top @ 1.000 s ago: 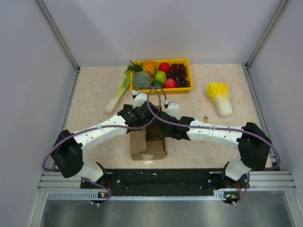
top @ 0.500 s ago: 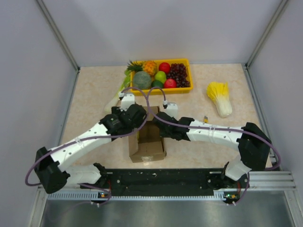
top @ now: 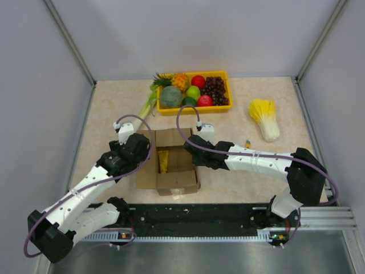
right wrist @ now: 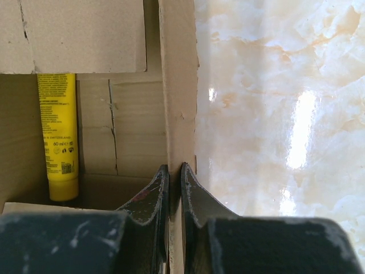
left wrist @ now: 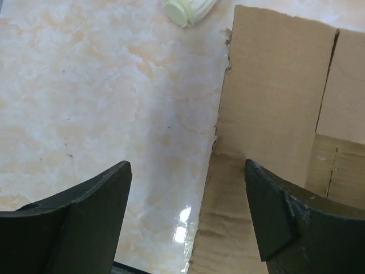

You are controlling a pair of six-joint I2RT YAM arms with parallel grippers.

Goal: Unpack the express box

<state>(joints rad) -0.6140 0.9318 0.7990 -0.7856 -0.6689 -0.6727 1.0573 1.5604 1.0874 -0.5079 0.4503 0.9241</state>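
Note:
The express box [top: 178, 181] is a brown cardboard carton in the middle of the table, with its flaps open. A yellow tube [top: 163, 160] lies inside it [right wrist: 57, 131]. The left flap [left wrist: 274, 103] sticks out above the table. My left gripper [top: 135, 151] hangs over that flap's outer edge, open with nothing between its fingers [left wrist: 186, 171]. My right gripper [top: 195, 158] is shut on the box's right wall [right wrist: 178, 85], one finger inside and one outside [right wrist: 174, 168].
A yellow tray [top: 228, 91] of fruit stands at the back. A leek [top: 145, 108] lies to its left, its cut end [left wrist: 191, 8] just beyond the box flap. A napa cabbage [top: 265, 117] lies at the right, a small object [top: 248, 142] near it.
My left arm has drawn back to the left from over the box. The box's left flap has swung outward, and the yellow tube now shows. The right arm has not moved.

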